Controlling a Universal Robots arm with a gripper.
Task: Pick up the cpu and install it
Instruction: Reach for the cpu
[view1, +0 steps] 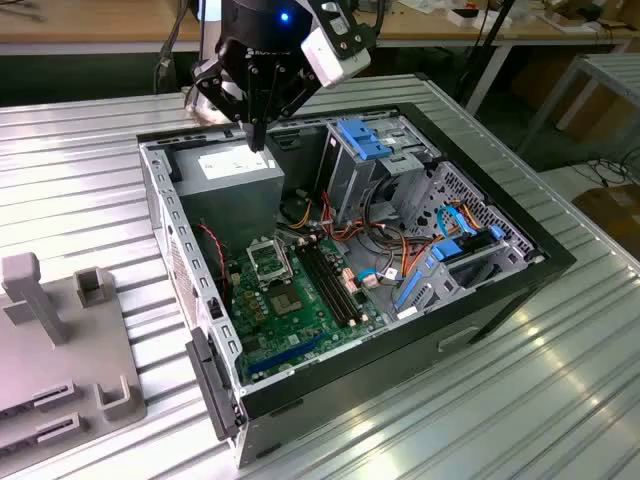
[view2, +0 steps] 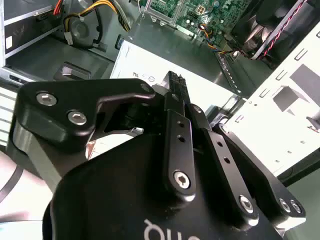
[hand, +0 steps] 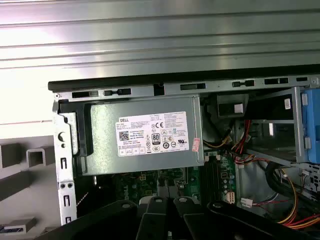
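Hanging upper left over the case (view1: 176, 250), the claw (view1: 258, 138) is pinched together; the cpu, likely light and fragile, wants edge grips.

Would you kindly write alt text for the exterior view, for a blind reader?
A robot gripper, shut, hangs over the power supply of an open computer case lying on a ribbed metal table. Inside, a green motherboard shows a silver-framed socket; a grey fixture sits at the exterior view's left.
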